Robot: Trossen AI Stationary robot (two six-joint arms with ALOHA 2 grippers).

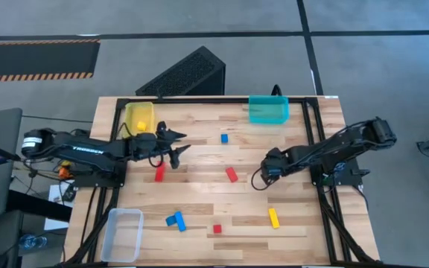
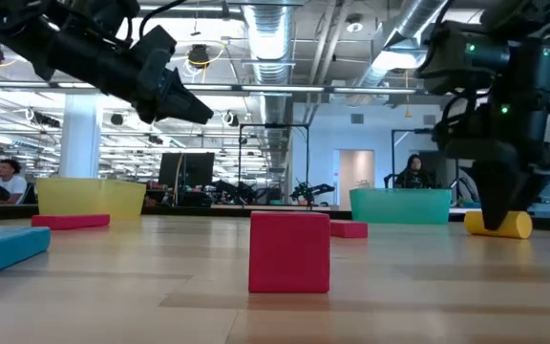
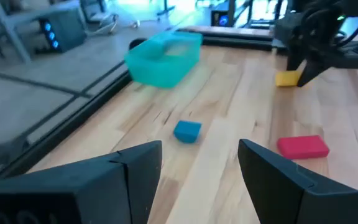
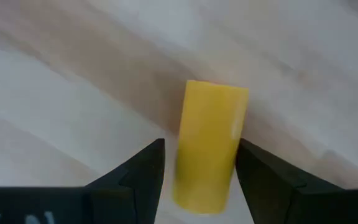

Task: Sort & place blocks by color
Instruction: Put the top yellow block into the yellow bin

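While its fingers stand open, the right tool (image 4: 199, 171) straddles a yellow block (image 4: 209, 144) lying on the table (image 4: 55, 93), not gripping it.

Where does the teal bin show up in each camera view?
High view: the teal bin sits at the top edge of the table, right of centre.
Low view: background, right of centre, beyond the red cube.
Left wrist view: upper middle, beyond the small blue block.
Right wrist view: not in it.
Shared landmark: the right gripper, low over a yellow block.
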